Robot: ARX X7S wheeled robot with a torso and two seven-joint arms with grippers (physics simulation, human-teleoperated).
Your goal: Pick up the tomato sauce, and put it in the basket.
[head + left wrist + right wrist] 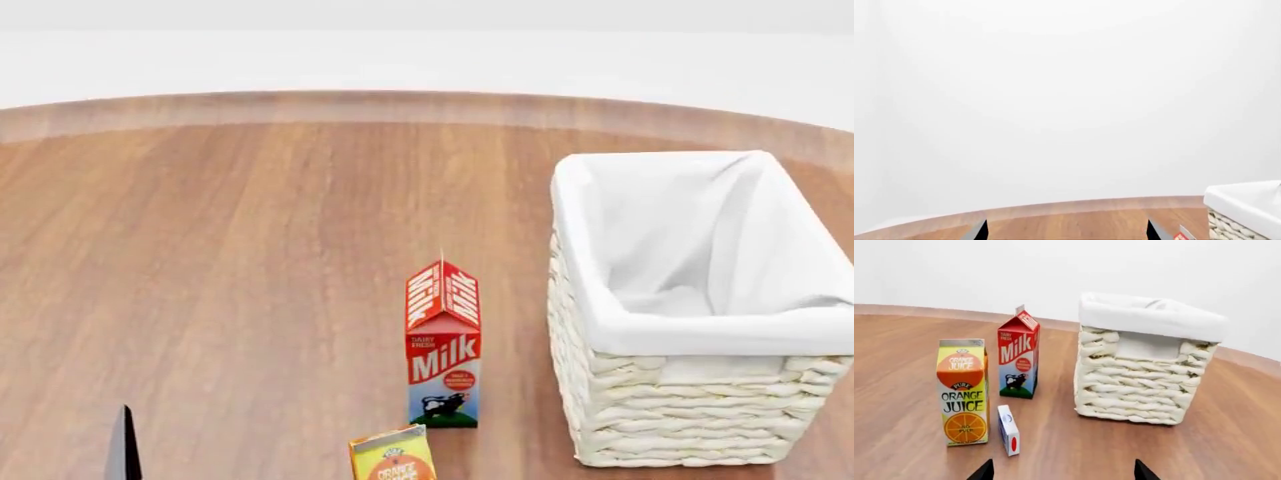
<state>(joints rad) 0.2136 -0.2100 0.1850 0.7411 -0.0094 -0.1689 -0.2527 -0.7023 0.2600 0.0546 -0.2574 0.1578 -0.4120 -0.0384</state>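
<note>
The head view looks steeply down on the tabletop (240, 280). The right wrist view sits low, sharing basket (1147, 385) and milk carton (1018, 357). The left wrist view faces the far edge.

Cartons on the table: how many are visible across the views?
2 tall ones: the orange juice carton nearest the right wrist camera and the milk carton behind it, beside the basket. A small white box also lies by the juice. Others may be out of frame.

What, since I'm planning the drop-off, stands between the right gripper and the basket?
Nothing visible: bare table separates right gripper and basket; milk carton and juice carton stand aside. No view shows the tomato sauce.
</note>
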